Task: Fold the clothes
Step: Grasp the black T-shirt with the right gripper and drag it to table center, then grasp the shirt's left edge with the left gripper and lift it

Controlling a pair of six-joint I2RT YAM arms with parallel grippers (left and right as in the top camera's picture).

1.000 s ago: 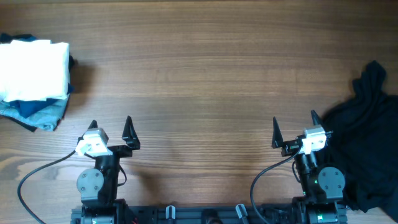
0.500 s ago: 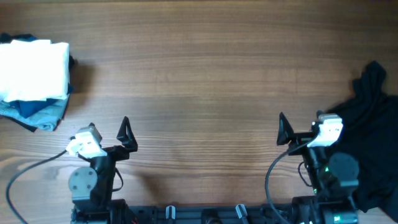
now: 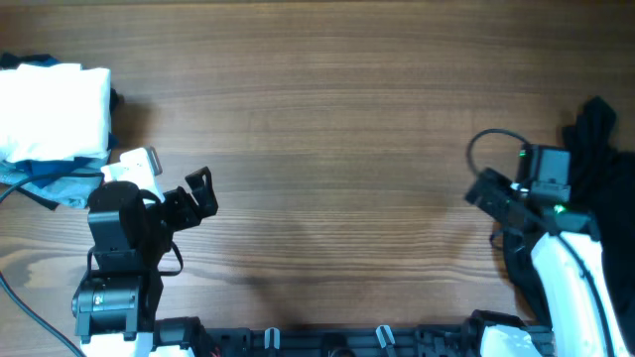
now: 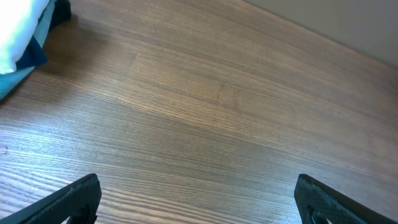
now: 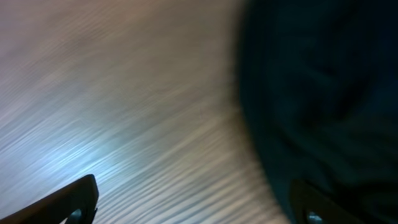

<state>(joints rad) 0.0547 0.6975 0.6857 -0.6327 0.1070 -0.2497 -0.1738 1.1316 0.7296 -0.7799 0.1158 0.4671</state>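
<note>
Clothes (image 3: 600, 134) lie in a black heap at the right edge of the bench (image 3: 327, 119). The right arm (image 3: 561, 253) has just swung over beside them, right jaws wide open and empty. The left jaws are also wide open and empty. A first grasp looks imminent.

Count from overhead:
- table (image 3: 327, 99): 1.
- Arms: 2, both on the near edge, left arm (image 3: 119, 248) and right arm (image 3: 566, 268).
- Grippers: 2, left gripper (image 4: 198, 190) and right gripper (image 5: 193, 190). Each has two fingers (image 4: 81, 193), so 4 total.
- Cables: 2, left cable (image 3: 20, 307) at the near-left corner and right cable (image 3: 486, 139) looped by the right arm.
- black garment (image 3: 605, 159): 1, heaped at the right edge.
- white cloth (image 3: 55, 109): 1, folded, at the left edge.
- blue garments (image 3: 60, 180) under it: at least 2 by shade, one dark and one teal. Can't tell the exact count from the stack.
</note>
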